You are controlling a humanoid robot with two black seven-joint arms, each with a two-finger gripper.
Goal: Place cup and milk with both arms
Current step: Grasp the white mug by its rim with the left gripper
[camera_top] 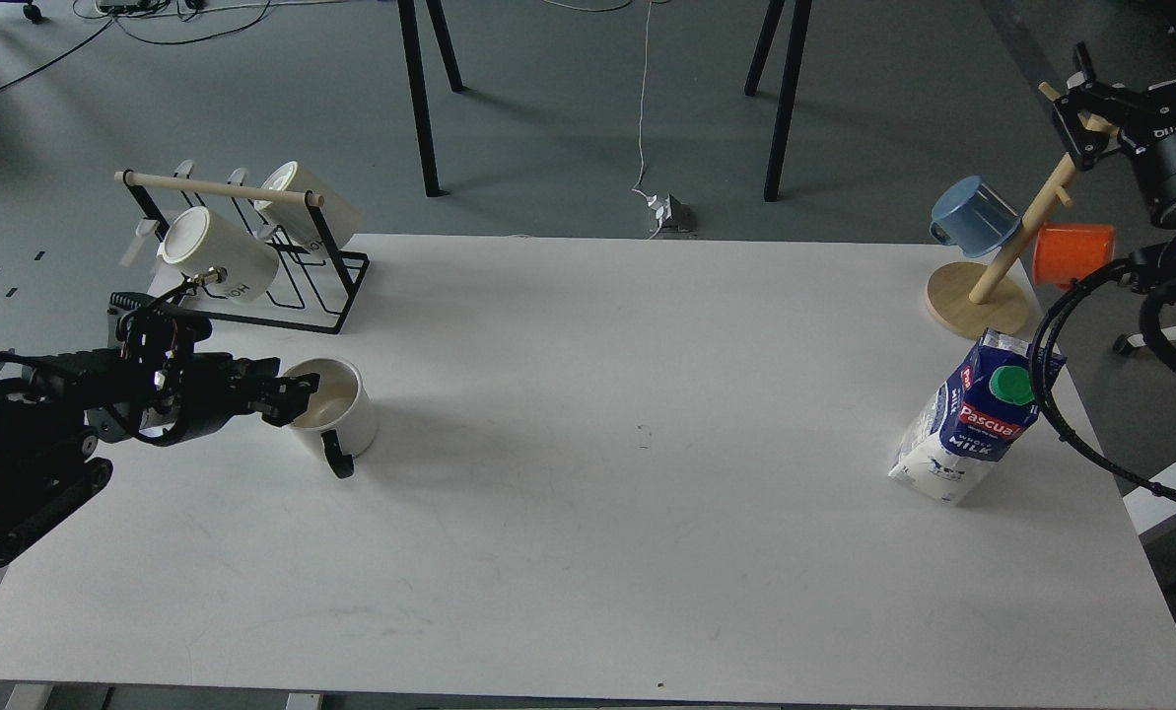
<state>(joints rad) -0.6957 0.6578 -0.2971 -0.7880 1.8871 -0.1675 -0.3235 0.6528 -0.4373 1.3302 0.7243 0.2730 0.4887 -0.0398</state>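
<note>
The cup (339, 406), a white mug with a black handle facing the front, stands upright on the left part of the white table (597, 513). My left gripper (290, 398) comes in low from the left. It is at the cup's left rim with its fingers spread, one reaching over the rim. The milk (977, 426), a dark blue and white carton with a green cap, stands near the table's right edge. My right gripper (1078, 104) is high at the far right, well above and behind the milk. It is dark and its fingers cannot be told apart.
A black wire rack (297, 301) with white lettered mugs stands at the back left, just behind my left arm. A wooden mug tree (977, 301) with a blue cup (972, 212) and an orange cup (1075, 251) stands at the back right, behind the milk.
</note>
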